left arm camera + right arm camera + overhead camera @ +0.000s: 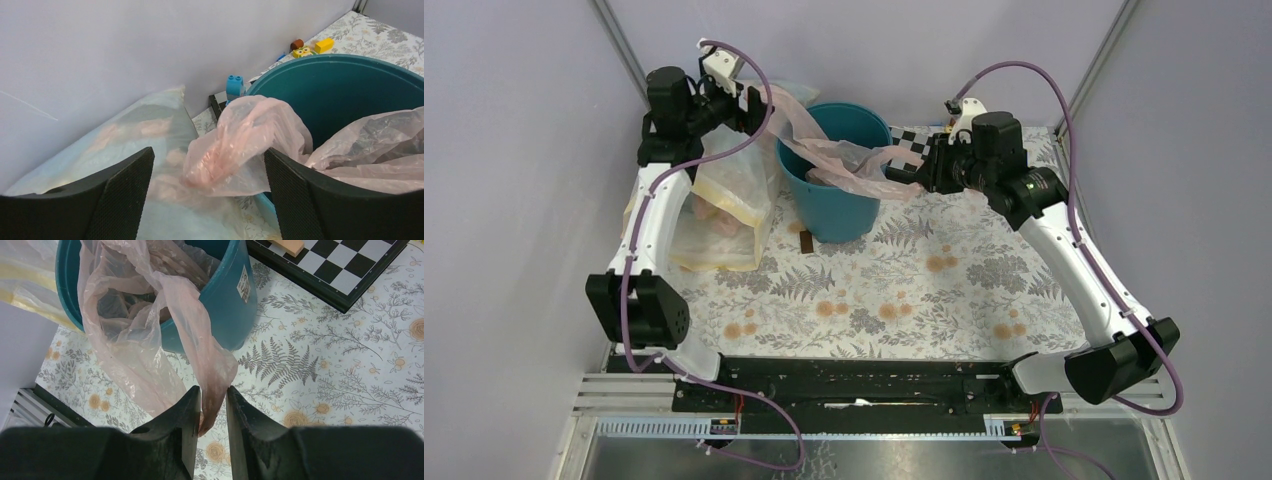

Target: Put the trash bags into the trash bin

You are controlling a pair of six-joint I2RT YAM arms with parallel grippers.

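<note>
Worktop [904, 290] with floral cloth, both arms stretched to the far side. Big clear sack [724, 200] stuffed with bags stands far left, just beside the trash bin [839, 210]. Teal bin is upright near the back wall. Pink trash bag [844, 155] is draped across the bin mouth: middle sags inside, one end bunched over the left rim, other end hanging over the right rim. Chessboard [345, 270] lies right of the bin. Left claw [209, 152] is spread wide, bunched bag end between its fingers, not clamped. Right claw [214, 390] pinches the bag's other end outside the bin. Small blue brick [234, 86] sits behind the bin by the wall.
</note>
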